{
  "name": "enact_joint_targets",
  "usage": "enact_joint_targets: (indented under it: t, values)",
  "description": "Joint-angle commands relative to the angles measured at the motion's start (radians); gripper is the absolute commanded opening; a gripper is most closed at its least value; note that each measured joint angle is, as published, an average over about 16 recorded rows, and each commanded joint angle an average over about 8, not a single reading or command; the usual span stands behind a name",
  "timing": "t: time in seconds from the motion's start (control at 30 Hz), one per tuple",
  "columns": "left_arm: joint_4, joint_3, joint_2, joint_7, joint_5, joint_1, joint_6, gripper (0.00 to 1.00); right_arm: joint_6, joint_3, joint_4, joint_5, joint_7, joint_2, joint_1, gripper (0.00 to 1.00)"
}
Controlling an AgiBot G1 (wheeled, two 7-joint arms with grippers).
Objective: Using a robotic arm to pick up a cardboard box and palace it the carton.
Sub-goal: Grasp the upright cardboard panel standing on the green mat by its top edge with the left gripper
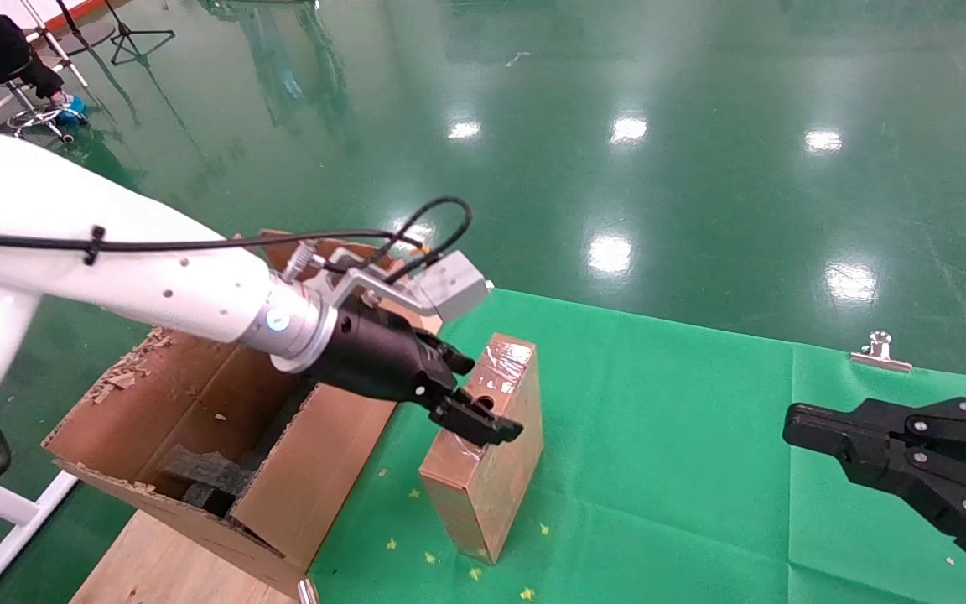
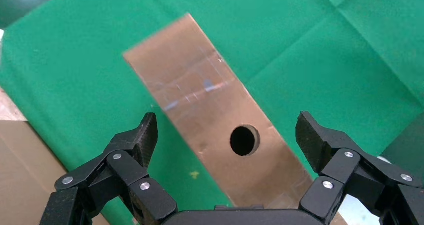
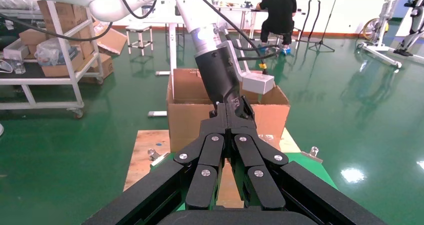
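the cardboard box (image 1: 487, 449) stands on end on the green cloth (image 1: 701, 436), just beside the carton (image 1: 198, 436), with the left gripper (image 1: 470, 394) of the robotic arm (image 1: 156, 281) spread wide right at its upper face, a finger off each long side and not yet pinching it. that face is smooth brown card under glossy tape, pierced by a round black hole (image 2: 244, 140); the carton is rough corrugated board with ragged flaps (dark foam inside). the right gripper (image 1: 793, 428) hangs well apart over the cloth, fingers pressed together.

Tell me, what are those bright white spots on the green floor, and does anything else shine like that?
Head view: the spots are ceiling lights mirrored in the glossy floor. The cardboard box shows taped glare on its top. Left wrist view: pale streaks cross the box's face between the open left end effector fingers.
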Motion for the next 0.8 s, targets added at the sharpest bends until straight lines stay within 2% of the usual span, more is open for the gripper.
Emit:
enact_joint_targets:
  t: [0.03,0.07,0.27,0.33,0.53,0.57,0.63,0.8]
  values:
    - [0.0,0.005,0.004,0.007,0.004,0.006,-0.005,1.0,0.0,0.0,0.0,0.0,0.0,0.0,0.0,0.02]
    - [0.0,0.006,0.005,0.011,0.004,0.009,-0.006,1.0,0.0,0.0,0.0,0.0,0.0,0.0,0.0,0.08]
    - [0.0,0.01,0.007,0.028,0.003,0.014,-0.007,1.0,0.0,0.0,0.0,0.0,0.0,0.0,0.0,0.83]
    - [0.0,0.01,0.007,0.029,0.003,0.014,-0.007,0.89,0.0,0.0,0.0,0.0,0.0,0.0,0.0,1.0]
    - [0.0,0.011,0.008,0.029,0.003,0.014,-0.006,0.16,0.0,0.0,0.0,0.0,0.0,0.0,0.0,1.0]
    - [0.0,0.011,0.008,0.029,0.003,0.014,-0.006,0.07,0.0,0.0,0.0,0.0,0.0,0.0,0.0,1.0]
    - [0.0,0.01,0.008,0.028,0.002,0.014,-0.006,0.0,0.0,0.0,0.0,0.0,0.0,0.0,0.0,1.0]
    - [0.0,0.01,0.007,0.027,0.002,0.014,-0.006,0.0,0.0,0.0,0.0,0.0,0.0,0.0,0.0,1.0]
